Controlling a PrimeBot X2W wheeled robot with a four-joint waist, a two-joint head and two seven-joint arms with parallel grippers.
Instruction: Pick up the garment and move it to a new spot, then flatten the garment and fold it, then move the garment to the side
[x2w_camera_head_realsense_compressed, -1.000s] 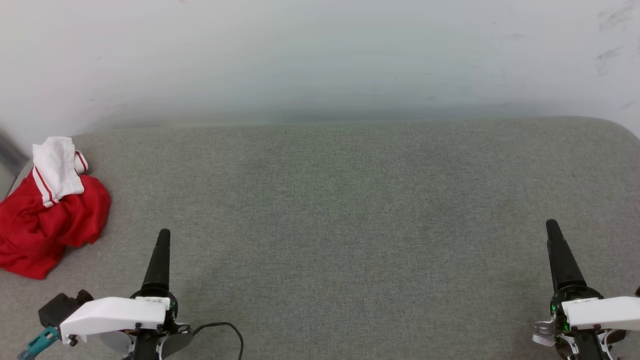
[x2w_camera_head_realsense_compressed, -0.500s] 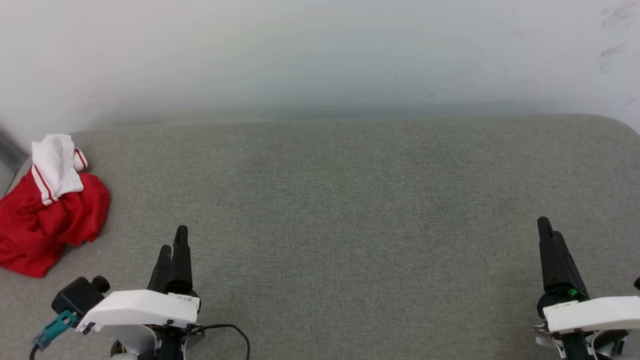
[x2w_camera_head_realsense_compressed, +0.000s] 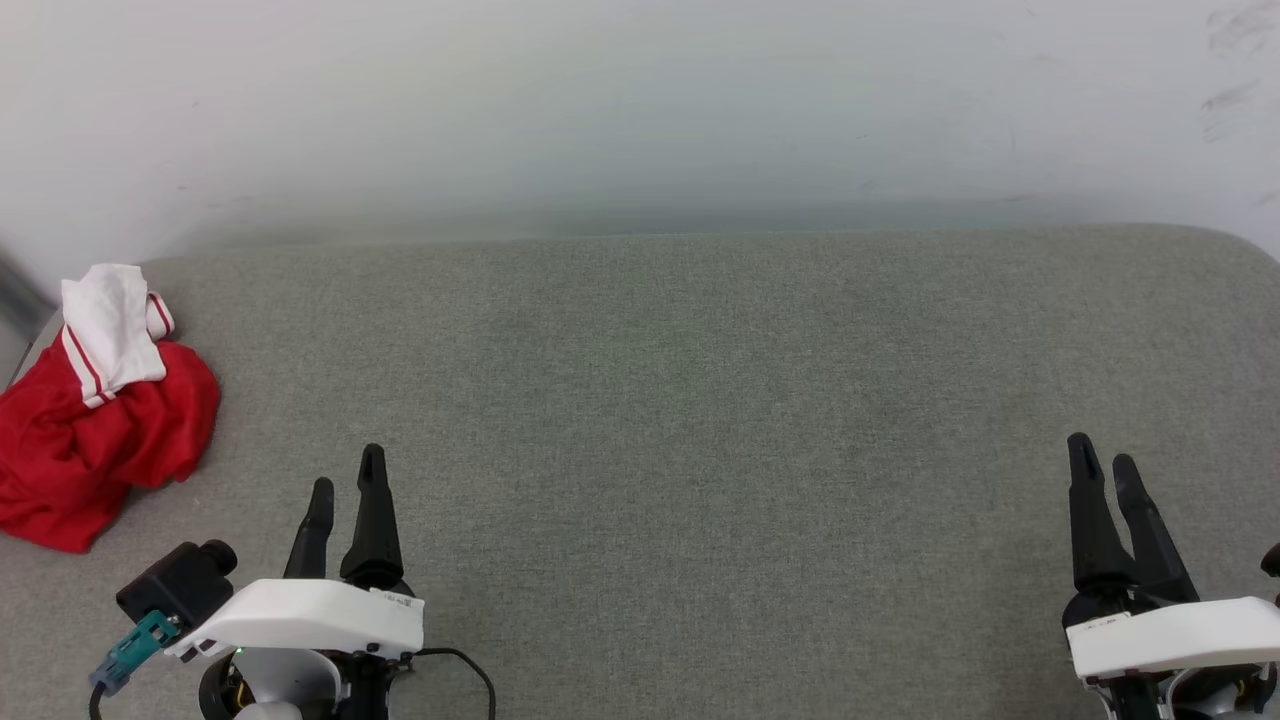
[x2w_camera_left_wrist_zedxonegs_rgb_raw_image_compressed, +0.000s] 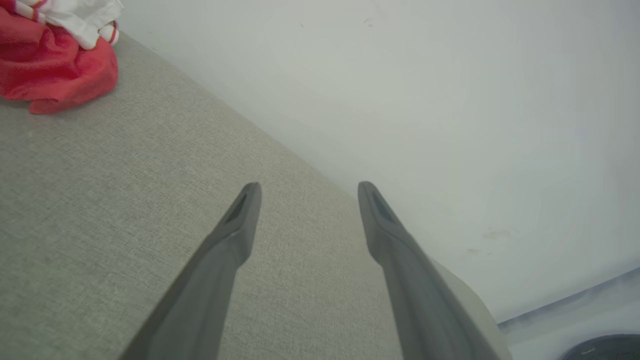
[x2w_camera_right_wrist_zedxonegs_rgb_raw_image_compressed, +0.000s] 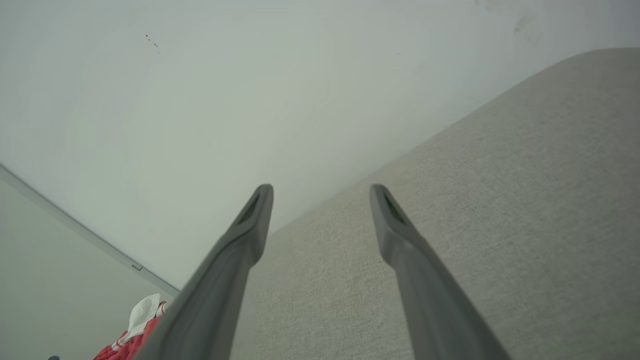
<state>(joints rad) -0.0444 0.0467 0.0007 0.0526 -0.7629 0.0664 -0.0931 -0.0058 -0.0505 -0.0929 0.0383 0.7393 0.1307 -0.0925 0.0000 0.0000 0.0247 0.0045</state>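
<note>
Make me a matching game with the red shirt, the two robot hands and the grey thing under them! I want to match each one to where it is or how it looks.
Things:
1. garment
2. left gripper
3. right gripper
4. grey surface

Clues:
A. lower right of the head view, fingers apart, holding nothing
B. crumpled in a heap at the far left edge
C. lower left of the head view, fingers apart, holding nothing
D. flat and woven, stretching back to the wall

Pairs: 1-B, 2-C, 3-A, 4-D
</note>
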